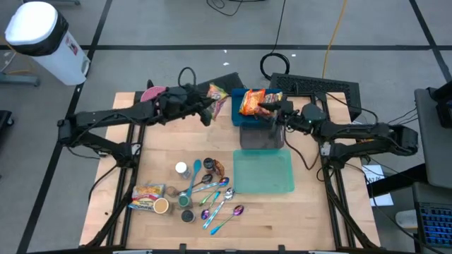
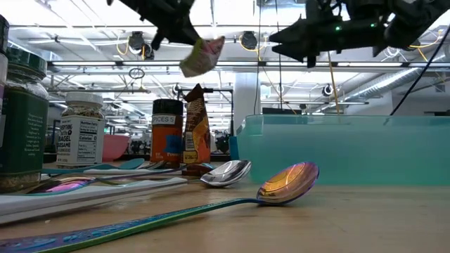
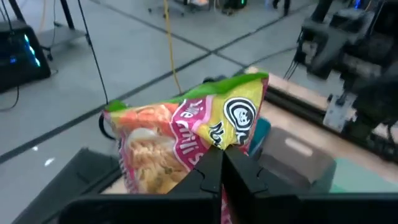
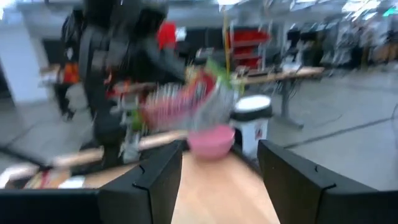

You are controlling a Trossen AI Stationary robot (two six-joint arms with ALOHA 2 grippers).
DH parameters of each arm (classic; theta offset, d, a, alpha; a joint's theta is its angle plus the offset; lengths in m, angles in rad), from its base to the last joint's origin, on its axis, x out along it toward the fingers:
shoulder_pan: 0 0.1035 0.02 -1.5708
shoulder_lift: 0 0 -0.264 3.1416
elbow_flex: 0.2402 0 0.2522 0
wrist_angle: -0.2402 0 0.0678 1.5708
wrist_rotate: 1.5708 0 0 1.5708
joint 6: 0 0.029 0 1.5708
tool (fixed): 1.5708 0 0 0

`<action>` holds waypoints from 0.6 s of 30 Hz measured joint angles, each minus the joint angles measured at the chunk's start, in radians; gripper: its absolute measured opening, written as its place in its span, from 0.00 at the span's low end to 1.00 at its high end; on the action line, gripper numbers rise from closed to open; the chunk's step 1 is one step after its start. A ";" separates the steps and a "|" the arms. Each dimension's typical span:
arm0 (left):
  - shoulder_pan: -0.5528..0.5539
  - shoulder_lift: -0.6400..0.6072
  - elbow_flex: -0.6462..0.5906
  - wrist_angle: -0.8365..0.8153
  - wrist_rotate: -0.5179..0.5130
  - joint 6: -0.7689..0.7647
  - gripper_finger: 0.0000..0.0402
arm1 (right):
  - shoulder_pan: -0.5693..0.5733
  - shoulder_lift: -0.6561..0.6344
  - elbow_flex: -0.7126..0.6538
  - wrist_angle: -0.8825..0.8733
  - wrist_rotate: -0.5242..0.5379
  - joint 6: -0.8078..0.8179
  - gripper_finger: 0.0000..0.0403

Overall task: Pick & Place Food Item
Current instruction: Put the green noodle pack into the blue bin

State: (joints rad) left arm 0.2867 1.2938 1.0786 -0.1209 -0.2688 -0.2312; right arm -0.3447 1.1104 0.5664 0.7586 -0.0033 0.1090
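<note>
At the far left of the wooden surface (image 1: 162, 233), seen from above, the left arm reaches in across the left edge, passing just beside a pink bowl (image 1: 152, 92). The left claw (image 1: 210, 107) is clenched on a noodle packet (image 1: 217, 92) with pink, yellow and green printing, pinching its lower edge in the left wrist view (image 3: 211, 134); the low view shows the packet (image 2: 202, 56) hanging tilted in the air, clear of the surface. Nearer the front lie a second snack packet (image 1: 147, 195), several spice jars (image 1: 181, 169) and a fan of iridescent spoons (image 1: 220, 206). In the low view the nearest spoon (image 2: 287, 184) rests bowl-up before a teal bin (image 2: 351, 151). From above, that teal bin (image 1: 263, 173) lies flat, touching a grey bin (image 1: 261, 136) behind it, and a blue container (image 1: 239, 113) stands at the back. Over the blue container and bin, the right claw (image 1: 270, 107) hovers beside an orange chip bag (image 1: 251, 102); in the right wrist view its fingers (image 4: 160, 180) stand apart.
</note>
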 joint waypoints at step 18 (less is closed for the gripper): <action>0.000 0.228 0.000 0.315 0.006 0.097 0.01 | -0.068 0.304 0.196 0.050 0.033 0.150 0.73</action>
State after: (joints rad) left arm 0.2871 1.5218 1.0786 0.1938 -0.2625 -0.1338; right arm -0.4123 1.4144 0.7626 0.8091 0.0298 0.2593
